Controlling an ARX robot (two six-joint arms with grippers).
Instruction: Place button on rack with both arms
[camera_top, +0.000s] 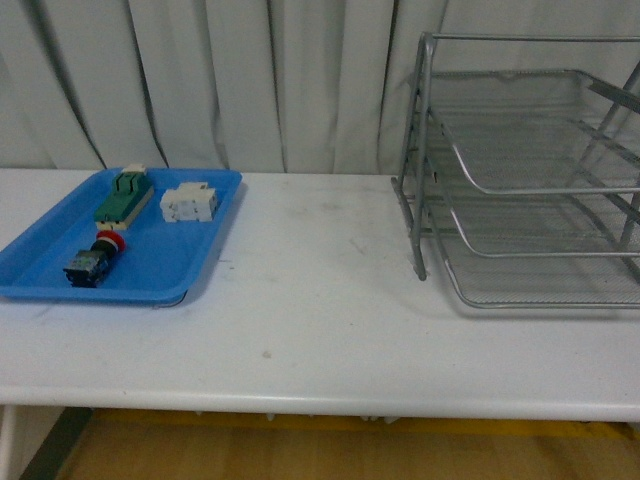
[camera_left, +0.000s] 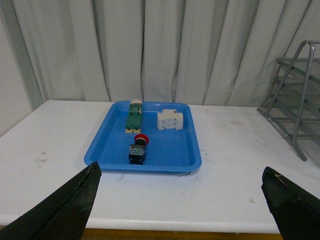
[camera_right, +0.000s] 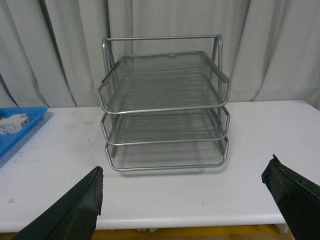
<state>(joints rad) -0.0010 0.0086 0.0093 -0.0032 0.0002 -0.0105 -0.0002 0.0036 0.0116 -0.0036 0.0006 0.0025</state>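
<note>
Red-capped, dark-bodied push-button switch (camera_left: 138, 148) ahead of left gripper (camera_left: 180, 171), spread wide, empty. Reach forward, straddle its body, close gently. Right gripper (camera_right: 182, 172) likewise spread, facing silver wire-mesh rack (camera_right: 165, 100).

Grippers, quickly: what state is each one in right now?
Left gripper: open, holding nothing.
Right gripper: open, holding nothing.

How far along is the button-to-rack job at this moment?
Nothing looks done: the button lies in the blue tray, and the rack shows nothing on its tiers. Nothing is in hand: the left gripper and right gripper are both open and empty. Left: pick up the button, carry it across, place it on the rack.
</note>
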